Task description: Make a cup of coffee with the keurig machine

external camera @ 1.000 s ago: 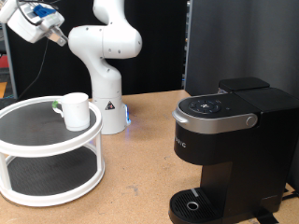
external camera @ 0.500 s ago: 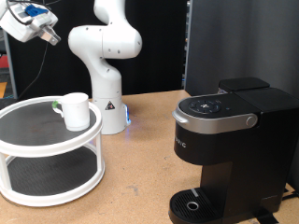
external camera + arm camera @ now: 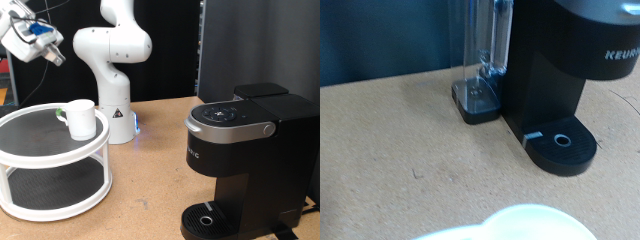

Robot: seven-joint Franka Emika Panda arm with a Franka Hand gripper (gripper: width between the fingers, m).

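1. White cup [image 3: 81, 119]: we find it on the upper shelf of the round two-tier stand [image 3: 30, 152], left of frame.
2. Keurig machine [image 3: 250, 160]: lower right, lid closed.
3. Gripper [image 3: 50, 52]: upper left, high above the cup; we cannot tell how far its fingers are parted.

Exterior view, items:
- Cup [image 3: 81, 119]: white, upright on top tier of white two-tier round stand [image 3: 50, 190], view's left.
- Keurig machine [image 3: 250, 160]: black, lid closed, view's right; round drip base bare.
- End effector [image 3: 33, 40]: raised at view's top left, well above cup, holding nothing visible.
- Bench [image 3: 150, 190]: brown.
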